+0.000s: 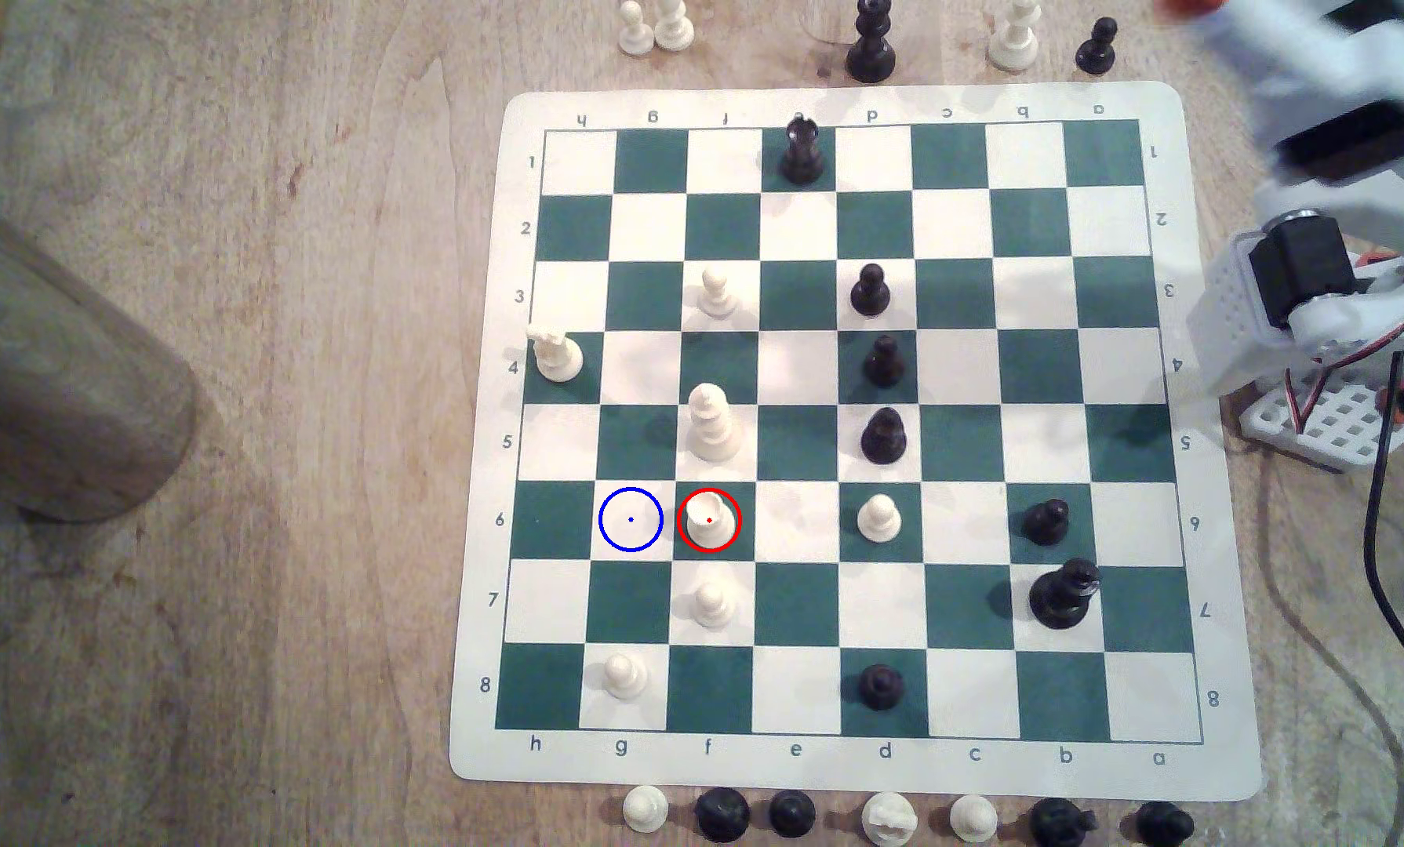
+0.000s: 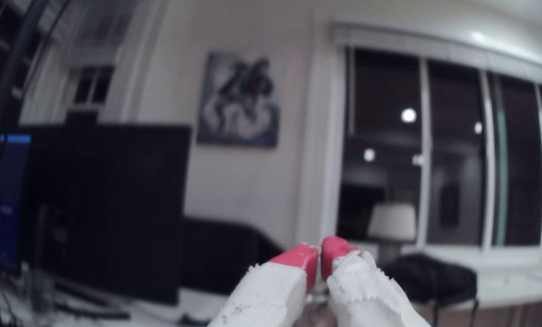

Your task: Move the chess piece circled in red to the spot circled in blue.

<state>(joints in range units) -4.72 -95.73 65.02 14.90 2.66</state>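
chess piece [image 1: 708, 521] on the red-ringed green square beside the spot [image 1: 631, 520]; tool [image 2: 319, 256] closed, empty-tipped

Chess piece [image 1: 709, 521] on board [image 1: 1220, 733] in row 6, file f; the spot [image 1: 631, 520] on the adjoining square, just to the exterior view's left. Tall cross-topped piece [image 1: 711, 423] one square behind it, pawn [image 1: 713, 604] one square in front, same file. Another pawn [image 1: 878, 518] in the same row, two files to the exterior view's right. Arm [image 1: 1326, 269] off the board's right edge, well apart from the piece. Cylinder [image 1: 55, 366] on table [image 1: 275, 651], far left of board.
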